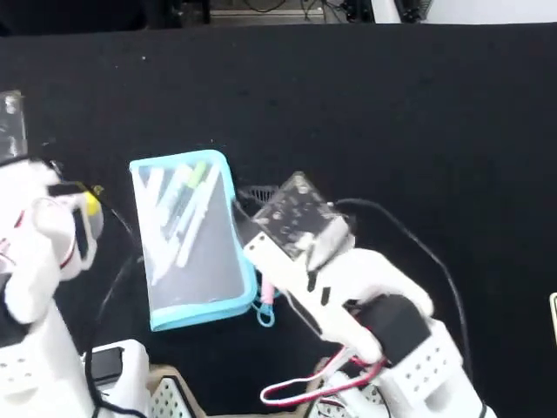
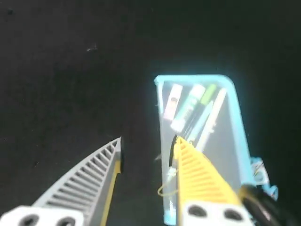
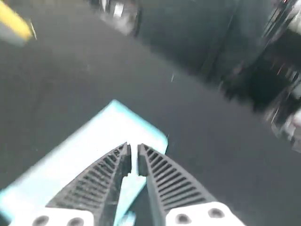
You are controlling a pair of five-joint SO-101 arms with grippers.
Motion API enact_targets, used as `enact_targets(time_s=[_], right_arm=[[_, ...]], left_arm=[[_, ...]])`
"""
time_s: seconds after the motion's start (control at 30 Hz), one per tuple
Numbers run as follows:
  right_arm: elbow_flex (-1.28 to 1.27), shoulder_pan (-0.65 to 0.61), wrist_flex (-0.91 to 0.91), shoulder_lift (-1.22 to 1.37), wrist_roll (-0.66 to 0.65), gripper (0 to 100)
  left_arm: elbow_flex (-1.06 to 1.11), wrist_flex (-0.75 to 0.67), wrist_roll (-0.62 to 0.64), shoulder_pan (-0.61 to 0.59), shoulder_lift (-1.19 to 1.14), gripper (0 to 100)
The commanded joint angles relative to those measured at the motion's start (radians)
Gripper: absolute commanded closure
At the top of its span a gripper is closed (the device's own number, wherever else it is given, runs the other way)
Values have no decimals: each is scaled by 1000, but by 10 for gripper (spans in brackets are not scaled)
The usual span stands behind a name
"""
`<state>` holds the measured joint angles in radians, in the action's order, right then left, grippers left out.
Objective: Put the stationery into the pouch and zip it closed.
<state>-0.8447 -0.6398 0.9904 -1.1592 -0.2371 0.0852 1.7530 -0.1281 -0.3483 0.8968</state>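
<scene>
Light-blue trim frames the clear pouch (image 1: 196, 270), which lies flat on the black bench (image 1: 392, 104) left of centre, between the two arms. Several markers (image 1: 178, 205), white and green among them, lie inside it toward its far end. I cannot make out whether the zip is closed. Its blue pull (image 1: 265, 312), with a pink tag, sits at the pouch's near right corner.

The right end effector (image 3: 133, 149) is beside the pouch's right edge. It is clenched almost together with only a sliver between the tips, and nothing is visible between them. From above, the arm's wrist board is to the right of that edge.

The left end effector (image 2: 148, 141) hangs partly open above the bench just left of the pouch. Its yellow finger (image 2: 197, 183) hides part of the pouch's near end in the left wrist view.

A black cable (image 1: 409, 235) trails right of the right arm, and a red wire loop (image 1: 296, 389) lies at the near edge. A clear object (image 1: 10, 122) is cut off at the far left.
</scene>
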Motion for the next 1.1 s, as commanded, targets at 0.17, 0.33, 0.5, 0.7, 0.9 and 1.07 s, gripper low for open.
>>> enact_targets(time_s=[0.17, 0.33, 0.5, 0.7, 0.9, 1.07], right_arm=[[-213, 114, 100, 108, -155, 864], [-213, 269, 18, 335, -155, 871], [-213, 267, -25, 501, -155, 871], [-257, 150, -40, 539, -166, 871], [-364, 29, -68, 446, -215, 871], [-519, 29, -285, 383, -216, 872]], left_arm=[[460, -267, -94, 18, 12, 816], [625, -410, -92, 19, 12, 816], [713, -446, -80, 105, 15, 816], [800, -499, -2, 219, 20, 816], [854, -500, 0, 268, 21, 816], [855, -500, 0, 272, 21, 816]])
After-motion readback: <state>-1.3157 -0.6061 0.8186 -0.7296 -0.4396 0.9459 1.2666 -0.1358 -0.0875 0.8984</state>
